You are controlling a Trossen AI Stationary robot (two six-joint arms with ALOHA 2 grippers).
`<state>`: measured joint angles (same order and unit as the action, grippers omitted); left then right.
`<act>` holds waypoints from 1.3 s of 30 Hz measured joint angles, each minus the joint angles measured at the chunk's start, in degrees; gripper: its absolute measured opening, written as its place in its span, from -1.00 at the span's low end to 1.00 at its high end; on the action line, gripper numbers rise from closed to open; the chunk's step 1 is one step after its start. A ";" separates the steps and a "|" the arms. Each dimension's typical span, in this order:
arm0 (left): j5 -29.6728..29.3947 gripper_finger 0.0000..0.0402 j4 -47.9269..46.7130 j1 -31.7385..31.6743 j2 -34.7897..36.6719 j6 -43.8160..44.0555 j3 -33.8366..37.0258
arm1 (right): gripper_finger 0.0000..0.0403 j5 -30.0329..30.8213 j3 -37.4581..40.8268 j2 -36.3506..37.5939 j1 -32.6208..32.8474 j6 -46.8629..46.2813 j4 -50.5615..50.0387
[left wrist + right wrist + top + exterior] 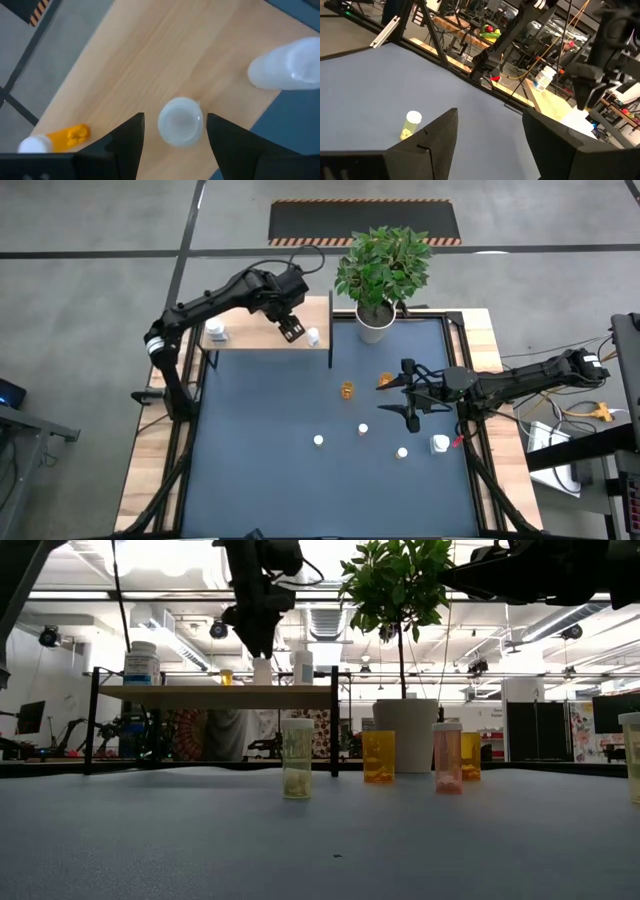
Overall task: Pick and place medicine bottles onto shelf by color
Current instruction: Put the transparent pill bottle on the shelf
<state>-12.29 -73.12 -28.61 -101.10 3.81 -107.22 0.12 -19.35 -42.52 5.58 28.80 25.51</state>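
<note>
The shelf [255, 320] stands at the table's far left. My left gripper [175, 117] hangs over its right part, pointing down and open, with one finger on either side of a small white medicine bottle [181, 125] that stands upright on the wood. The low view shows this bottle [262, 671] just under the fingers. A second white bottle [287, 67] stands beside it, and an amber bottle [62, 139] shows farther along the board. My right gripper [410, 395] waits open and level over the table's right side, holding nothing.
A potted plant [375, 325] stands right of the shelf. A larger white bottle [215, 332] sits at the shelf's left end. On the blue table stand two amber bottles [347, 390], [385, 380] and several white-capped ones [363, 428] near my right gripper.
</note>
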 joint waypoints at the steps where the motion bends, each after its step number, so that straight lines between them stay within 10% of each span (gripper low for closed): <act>1: 0.00 -0.02 0.06 0.13 0.57 -0.04 0.00 | 0.07 0.00 0.02 0.01 0.02 0.00 0.01; 9: 0.02 -0.12 -0.89 3.44 7.01 -4.34 0.70 | 0.07 0.00 0.01 0.01 0.01 0.17 0.02; 23: -1.23 -0.97 7.11 8.68 10.41 -5.76 16.92 | 0.07 0.00 0.00 0.02 0.01 0.15 -0.23; 39: -8.05 -0.96 25.30 6.07 10.12 -11.76 24.28 | 0.07 0.00 0.00 0.01 0.02 0.15 -0.14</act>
<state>-20.35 -47.82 -22.55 -90.98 -7.94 -82.94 0.12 -19.35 -42.52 5.60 28.95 25.36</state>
